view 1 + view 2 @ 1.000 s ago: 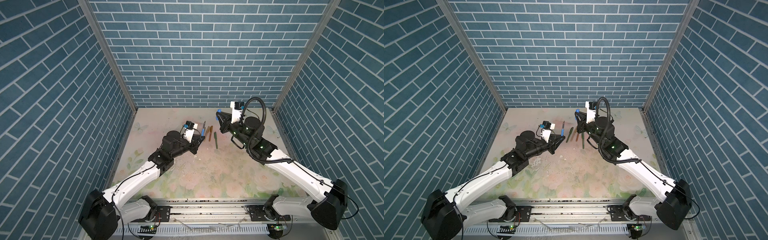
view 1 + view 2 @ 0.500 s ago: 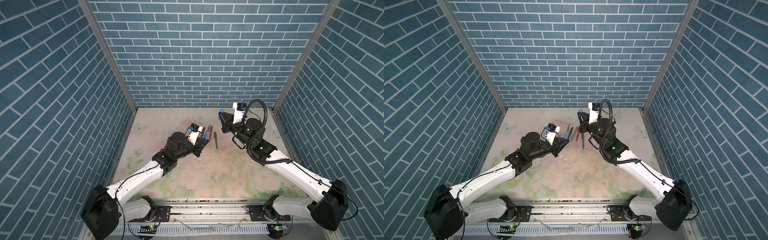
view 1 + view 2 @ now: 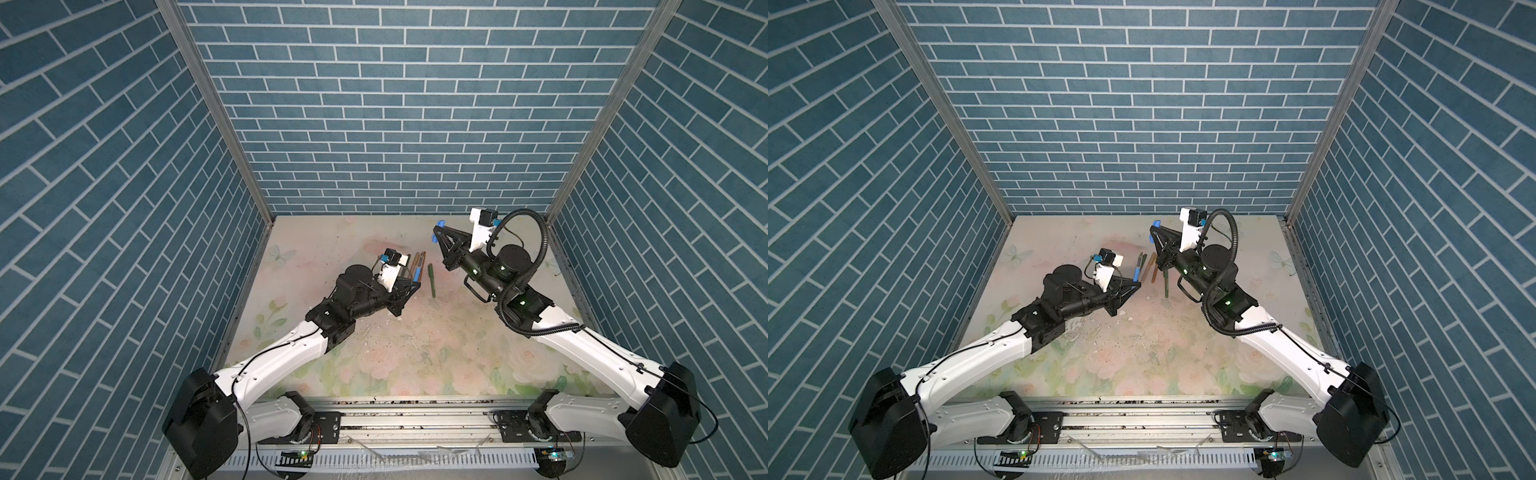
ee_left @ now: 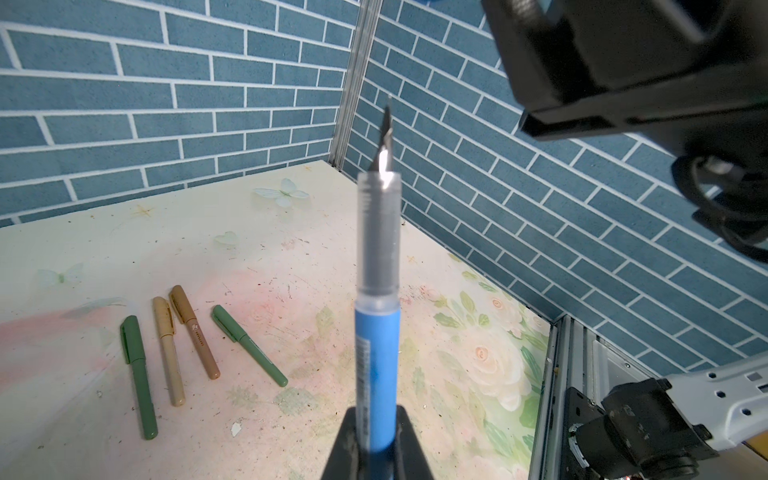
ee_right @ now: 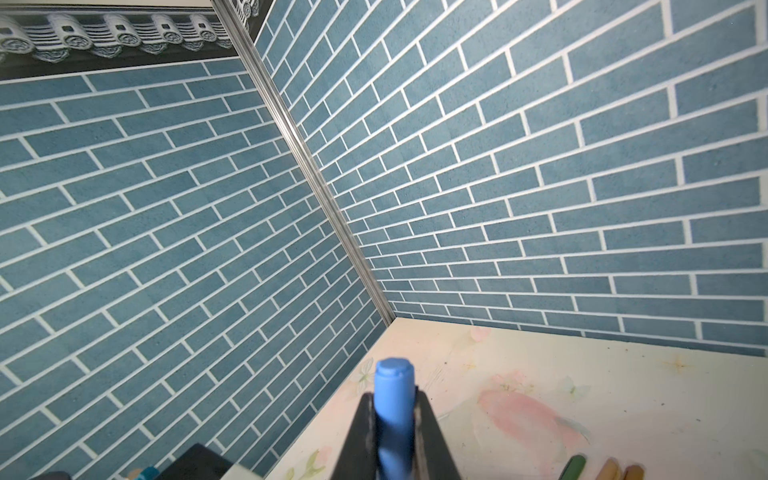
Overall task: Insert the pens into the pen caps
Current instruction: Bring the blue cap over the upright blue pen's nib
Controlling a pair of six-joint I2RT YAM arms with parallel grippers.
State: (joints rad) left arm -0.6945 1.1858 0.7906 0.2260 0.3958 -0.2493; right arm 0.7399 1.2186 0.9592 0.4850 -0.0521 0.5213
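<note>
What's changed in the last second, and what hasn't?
The left tool, gripping the uncapped blue plastic pen, shifted right toward the middle, nearer the right tool. Nothing was picked up or released. The right tool kept its short blue plastic cap raised near the back; the four capped green, tan and brown pens lay unmoved.

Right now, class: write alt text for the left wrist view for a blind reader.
The left tool grips an uncapped blue plastic pen, dark nib pointing away. On the floral tabletop lie two green capped pens, a tan capped pen and a brown capped pen.
</note>
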